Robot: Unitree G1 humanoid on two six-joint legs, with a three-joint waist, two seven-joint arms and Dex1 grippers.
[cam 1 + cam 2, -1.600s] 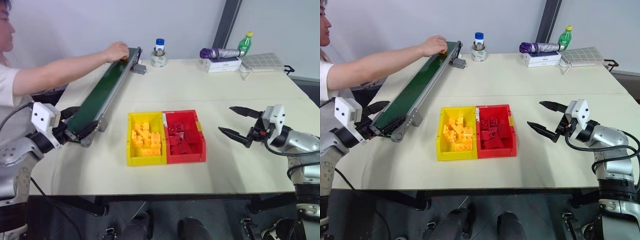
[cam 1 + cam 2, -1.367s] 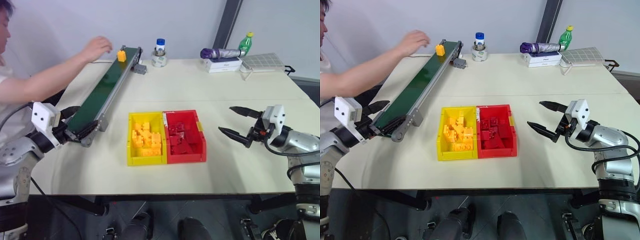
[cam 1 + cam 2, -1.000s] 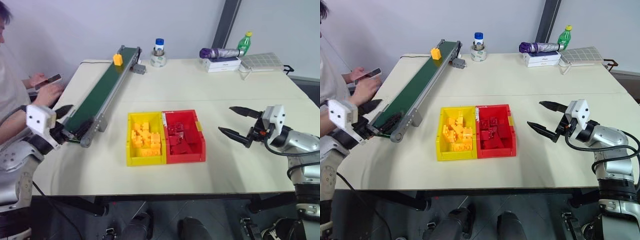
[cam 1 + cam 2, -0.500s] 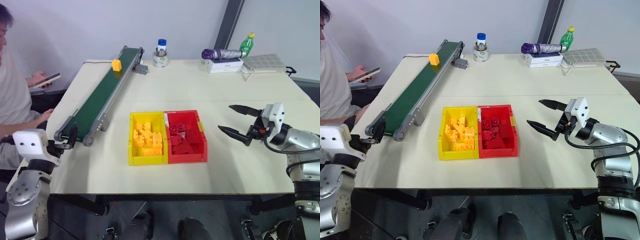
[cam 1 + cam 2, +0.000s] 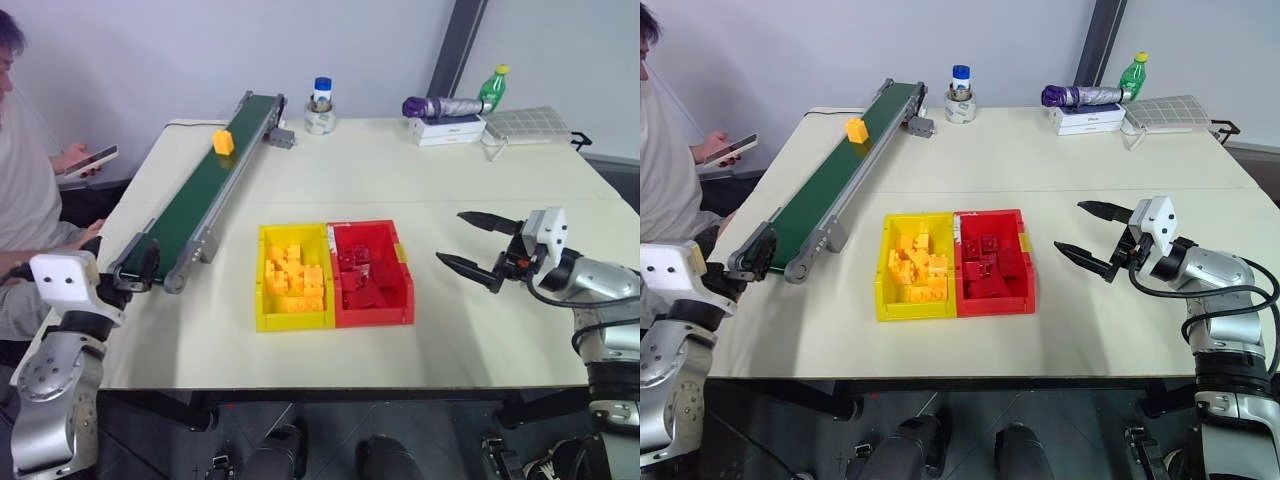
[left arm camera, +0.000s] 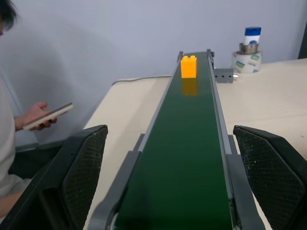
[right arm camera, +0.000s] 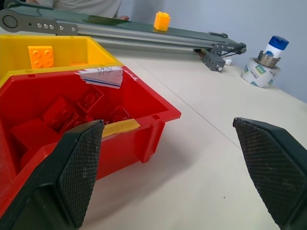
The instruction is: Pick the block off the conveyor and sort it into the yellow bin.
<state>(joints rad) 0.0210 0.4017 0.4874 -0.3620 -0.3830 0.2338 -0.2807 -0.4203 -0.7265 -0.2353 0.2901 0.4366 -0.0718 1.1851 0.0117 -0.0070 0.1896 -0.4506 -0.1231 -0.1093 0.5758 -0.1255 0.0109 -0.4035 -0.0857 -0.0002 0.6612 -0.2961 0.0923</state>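
- Two end effectors are up over the desk [image 5: 420, 180]. The left end effector [image 5: 140, 272] waits right at the near end of the conveyor [image 5: 195, 195], with its two black fingers spread wide and nothing between them.
- In the left wrist view the left end effector looks straight down the long green belt, one finger on each side of the near end. The belt's long way runs from it toward the far side of the desk.
- The right end effector [image 5: 478, 246] is on the other side of the desk, well apart from the belt. Its fingers are wide apart too, and it holds nothing. It points toward the red bin [image 5: 372, 272].
- The yellow bin [image 5: 292, 278] sits in the middle of the desk, joined to the red bin. It lies between the two arms, closer to the belt side, and it already has many yellow bricks in it.
- The block [image 5: 223, 141] stands on the belt, far up toward the back end. It is straight ahead of the left end effector, along the belt line, and well away from it.
- I think the left arm is the one for the pick, since it is much nearer to the block. It can wait for the block at the near end.
- A person sits past the belt, holding a phone.
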